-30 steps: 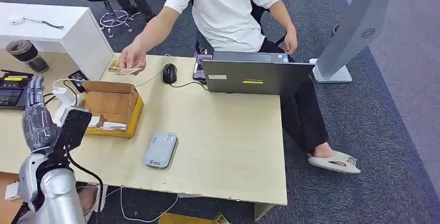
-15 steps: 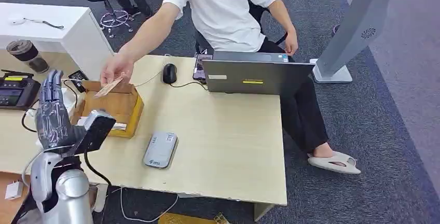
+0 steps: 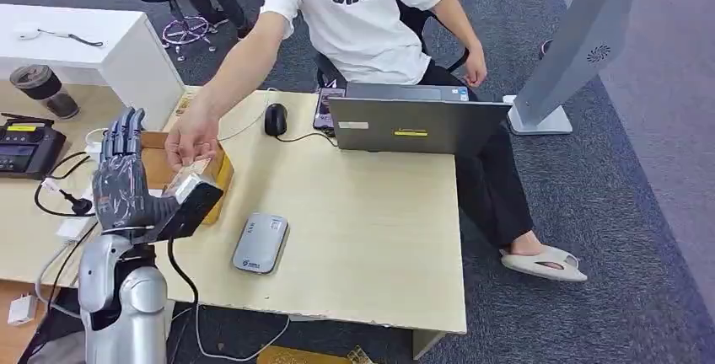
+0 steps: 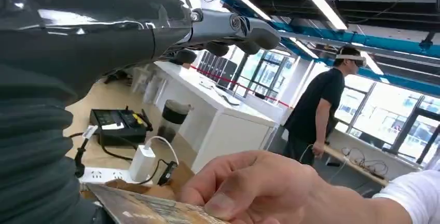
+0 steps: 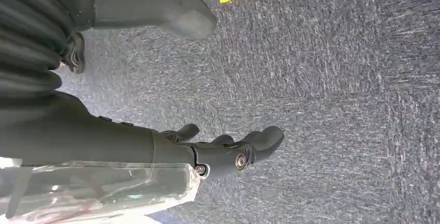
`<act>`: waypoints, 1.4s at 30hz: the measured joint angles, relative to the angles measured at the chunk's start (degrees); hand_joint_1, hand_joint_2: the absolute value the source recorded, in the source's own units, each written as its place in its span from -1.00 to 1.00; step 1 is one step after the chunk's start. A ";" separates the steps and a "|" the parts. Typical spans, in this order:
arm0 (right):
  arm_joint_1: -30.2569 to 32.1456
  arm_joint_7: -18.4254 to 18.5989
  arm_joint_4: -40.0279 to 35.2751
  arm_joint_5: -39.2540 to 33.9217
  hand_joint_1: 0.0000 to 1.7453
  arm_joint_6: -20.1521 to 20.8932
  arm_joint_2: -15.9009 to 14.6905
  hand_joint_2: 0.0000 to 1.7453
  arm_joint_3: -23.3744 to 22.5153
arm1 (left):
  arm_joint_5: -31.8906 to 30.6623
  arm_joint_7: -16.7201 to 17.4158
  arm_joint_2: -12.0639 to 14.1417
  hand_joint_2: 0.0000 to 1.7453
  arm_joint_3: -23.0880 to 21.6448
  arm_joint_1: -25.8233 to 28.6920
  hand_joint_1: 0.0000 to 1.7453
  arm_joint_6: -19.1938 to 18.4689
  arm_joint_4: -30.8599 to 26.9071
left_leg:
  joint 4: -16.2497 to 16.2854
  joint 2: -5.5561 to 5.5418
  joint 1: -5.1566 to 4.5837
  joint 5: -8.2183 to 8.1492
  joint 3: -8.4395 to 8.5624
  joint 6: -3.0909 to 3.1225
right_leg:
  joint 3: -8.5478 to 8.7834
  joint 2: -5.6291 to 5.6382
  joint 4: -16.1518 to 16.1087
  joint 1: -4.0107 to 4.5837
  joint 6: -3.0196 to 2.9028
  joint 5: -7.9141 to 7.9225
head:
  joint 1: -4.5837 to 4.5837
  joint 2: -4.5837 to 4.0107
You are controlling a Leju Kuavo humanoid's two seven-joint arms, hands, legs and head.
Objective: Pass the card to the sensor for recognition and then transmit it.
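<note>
While the left hand (image 3: 122,183) is being moved sideways over the table's (image 3: 371,238) left edge, fingers straight and apart and nothing gripped, a card (image 3: 192,170) is being offered beside it in a person's hand (image 3: 192,138). The card is judged thin, light, stiff and slippery, best pinched at its free edge. The right hand (image 5: 218,154) is being hung over carpet, fingers nearly straight, nothing held.

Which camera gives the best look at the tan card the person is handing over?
The left wrist view: the tan patterned card lies close up under the person's fingers. The head view shows it small, mostly covered. The right wrist view faces carpet.
</note>
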 joint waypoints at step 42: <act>-0.01 -0.52 0.11 -1.14 -1.00 0.26 0.00 1.00 -0.37 | -0.33 2.80 4.35 1.00 -11.39 3.95 1.00 -9.18 9.68 | 0.00 0.00 -0.01 -0.01 -0.02 0.01 | -0.02 0.01 0.00 0.00 0.00 0.00 | 0.00 0.00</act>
